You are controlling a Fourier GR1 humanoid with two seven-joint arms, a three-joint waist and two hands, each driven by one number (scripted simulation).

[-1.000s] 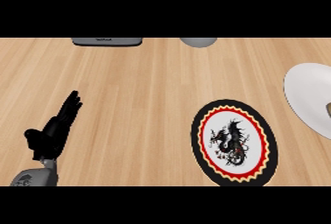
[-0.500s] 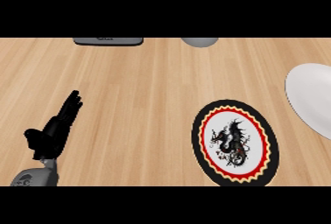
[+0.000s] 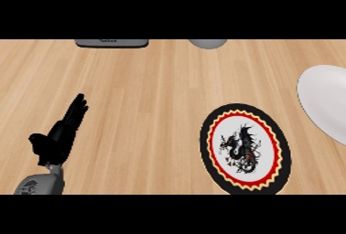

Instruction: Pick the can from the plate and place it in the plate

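A plate (image 3: 245,148) with a black rim, a red and yellow ring and a dark dragon figure on white lies on the wooden counter at the lower right. A plain white plate (image 3: 327,103) sits at the right edge, partly cut off. No can shows on either plate. My left hand (image 3: 59,133) rests at the lower left, fingers straight and pointing up, holding nothing. My right hand does not show.
A dark grey flat object (image 3: 112,43) lies at the counter's far edge, upper left. A grey rounded object (image 3: 208,43) sits at the far edge near the middle, cut off by the view's top.
The view has hardly shifted, and the plates sit in nearly the same place in the picture. The left hand has stayed in place.
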